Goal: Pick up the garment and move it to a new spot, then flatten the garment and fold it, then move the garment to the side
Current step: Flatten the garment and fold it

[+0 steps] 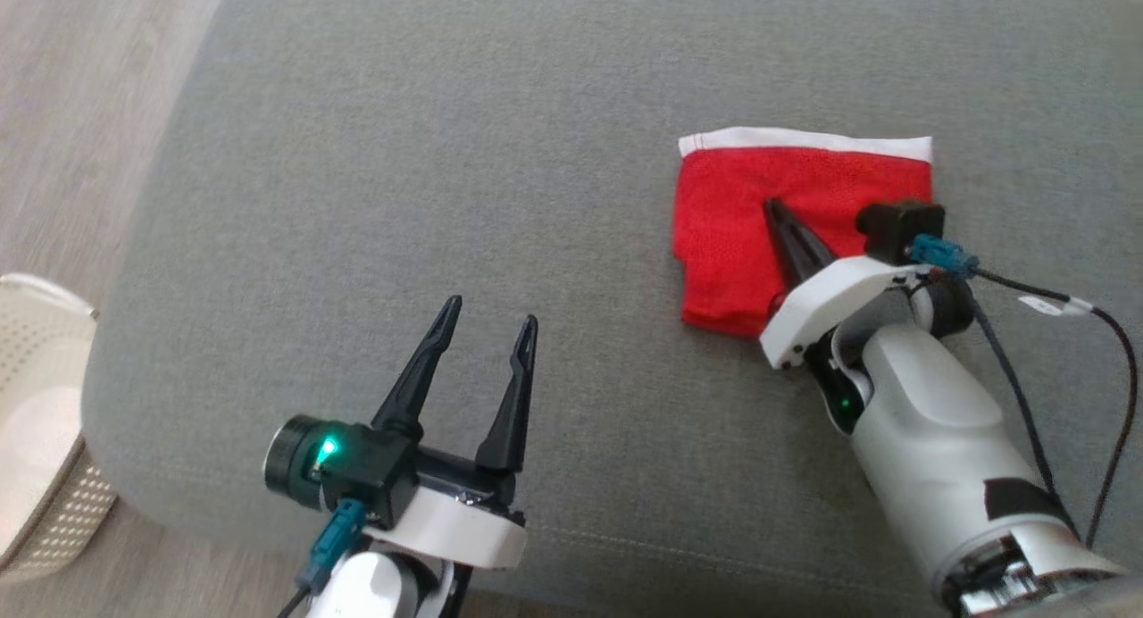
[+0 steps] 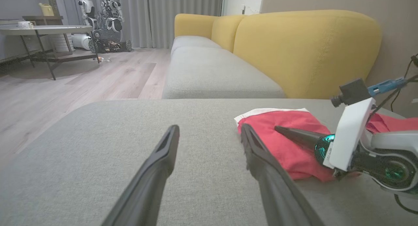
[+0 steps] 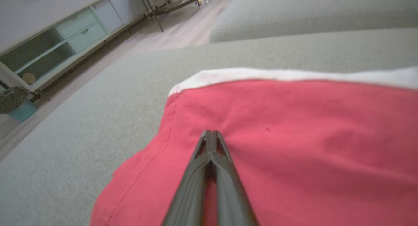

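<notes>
Looking down on a broad grey fabric sofa cushion [image 1: 446, 154], I see my left gripper [image 1: 493, 310] near the front edge, its two dark fingers spread apart over bare cushion. To the right lies the folded red garment with a white band [image 1: 732, 216] along its far edge. My right gripper [image 1: 770, 204] touches it with its tips, fingers pressed together; whether they pinch cloth I cannot tell.

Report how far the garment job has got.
Done, apparently: the garment lies folded into a compact rectangle on the sofa cushion. In hand: the right gripper has its fingers shut, tips on the cloth, possibly pinching it. Remaining: moving it aside; the left gripper hovers open.
</notes>
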